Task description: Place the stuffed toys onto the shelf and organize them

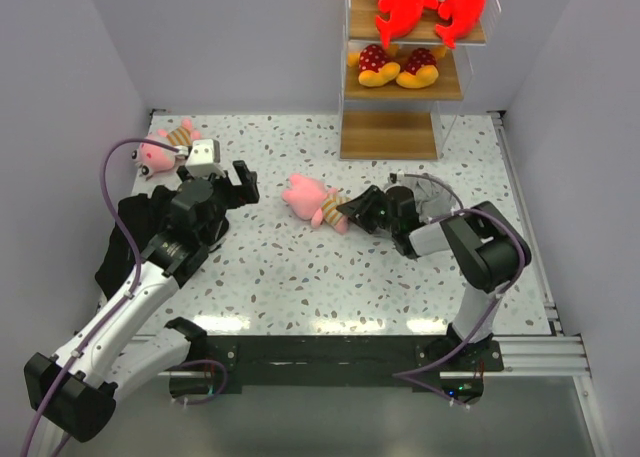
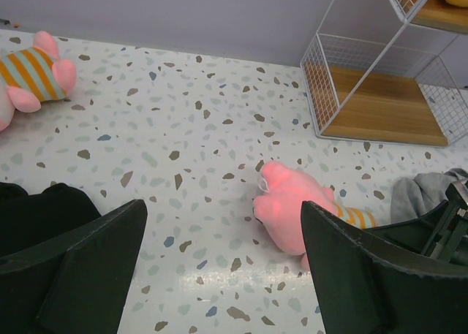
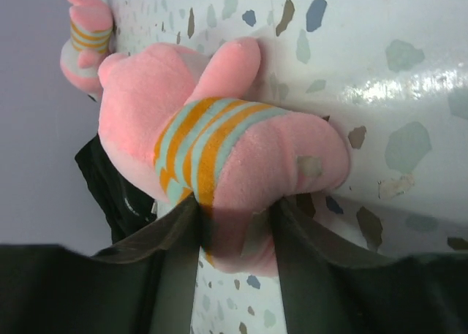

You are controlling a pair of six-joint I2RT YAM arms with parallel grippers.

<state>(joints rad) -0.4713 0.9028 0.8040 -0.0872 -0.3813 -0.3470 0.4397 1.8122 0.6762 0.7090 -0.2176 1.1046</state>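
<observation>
Right jaws were clamped on the lower end of a pink toy (image 3: 219, 137) lying on its side mid-table (image 1: 300, 297). Soft pink plush, shirt striped orange and pale blue. Left jaws stood wide with nothing between them, left of centre, beside a black cloth (image 1: 130, 232). Second pink toy (image 1: 165, 147) lay at the far left. Shelf (image 1: 405, 135), far right: two red-and-white toys (image 1: 430, 2) on the top board, two yellow-orange toys (image 1: 398, 67) with red dotted tops on the middle board.

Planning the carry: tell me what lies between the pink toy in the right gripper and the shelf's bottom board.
Nothing visible. The pink toy, held in the right gripper, has only bare speckled table between it and the bottom board, which holds nothing.
</observation>
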